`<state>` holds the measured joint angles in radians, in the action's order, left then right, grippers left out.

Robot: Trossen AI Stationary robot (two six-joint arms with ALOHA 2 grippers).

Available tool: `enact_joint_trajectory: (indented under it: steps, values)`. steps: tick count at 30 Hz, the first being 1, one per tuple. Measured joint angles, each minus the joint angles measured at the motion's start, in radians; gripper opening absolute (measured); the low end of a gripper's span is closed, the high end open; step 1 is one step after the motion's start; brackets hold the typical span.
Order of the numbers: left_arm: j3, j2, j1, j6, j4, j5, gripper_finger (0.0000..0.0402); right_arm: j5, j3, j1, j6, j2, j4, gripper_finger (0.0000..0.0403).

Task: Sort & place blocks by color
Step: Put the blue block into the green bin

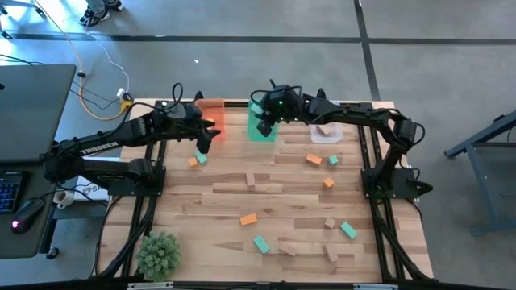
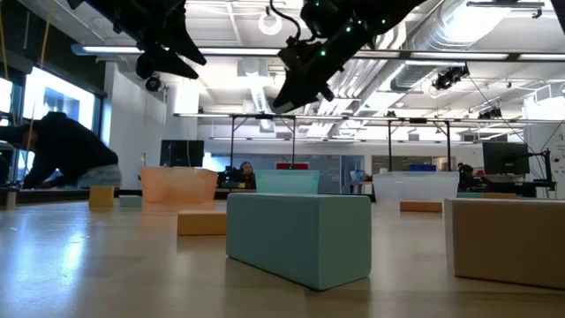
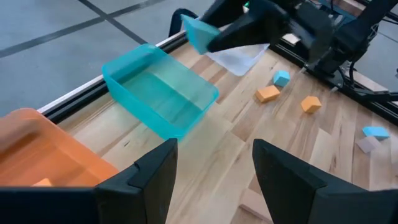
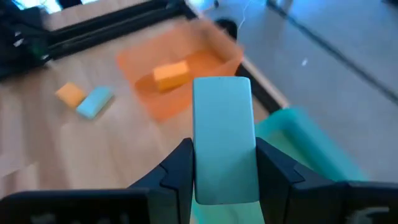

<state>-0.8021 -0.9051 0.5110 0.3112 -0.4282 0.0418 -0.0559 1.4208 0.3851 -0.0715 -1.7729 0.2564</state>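
Looming nearest the table-level camera, a teal block lies on the pale wood table, a tan block just beside it and more scattered behind. Overhead, the right gripper holds a smooth, matte teal-green block pinched upright between its dark fingers, raised over the green bin at the far edge of the table. Next to that bin sits the orange bin, with one orange block already inside; the clear bin stands on the other side. The left gripper hangs near the orange bin with its fingers spread and nothing between them.

The risk here looks like a matter of aim: the held block hangs near the rim between the green and orange bins, so a release off-centre could bounce it off the thin wall or drop it into the wrong colour. The two arms are also close together above the bins, and a careless swing could bring them into contact.

All three bins are thin, translucent, glossy plastic with rounded corners, and probably light enough to slide if nudged. An orange and teal pair lies just in front of them, and other hard-edged rectangular blocks, orange, teal and bare wood, are strewn toward the near side
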Motion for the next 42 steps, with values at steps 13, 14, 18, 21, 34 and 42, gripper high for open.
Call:
enact_joint_trajectory:
  steps: [13, 14, 18, 21, 34, 42]
  values:
    - [0.0, 0.0, 0.0, 0.0, 0.0, 0.0, 0.0197, 0.039, -0.001, 0.05, 0.002, -0.168, -0.001, 0.0107]
    - [0.0, 0.0, 0.0, 0.0, 0.0, 0.0, 0.0197, 0.043, -0.001, 0.05, 0.002, -0.176, 0.002, 0.0107]
    - [0.0, 0.0, 0.0, 0.001, 0.0, 0.0, 0.0197, 0.047, -0.001, 0.048, 0.027, -0.208, 0.007, 0.0107]
    - [0.0, 0.0, 0.0, 0.001, 0.0, 0.0, 0.0197, 0.051, -0.001, 0.049, 0.035, -0.234, 0.025, 0.0107]
    - [0.0, 0.0, 0.0, 0.0, 0.0, 0.0, 0.0197, 0.041, -0.001, 0.047, 0.028, -0.258, 0.068, 0.0113]
    - [0.0, 0.0, -0.001, 0.001, -0.011, -0.009, 0.0197, 0.042, -0.001, 0.047, 0.027, -0.258, 0.076, 0.0131]
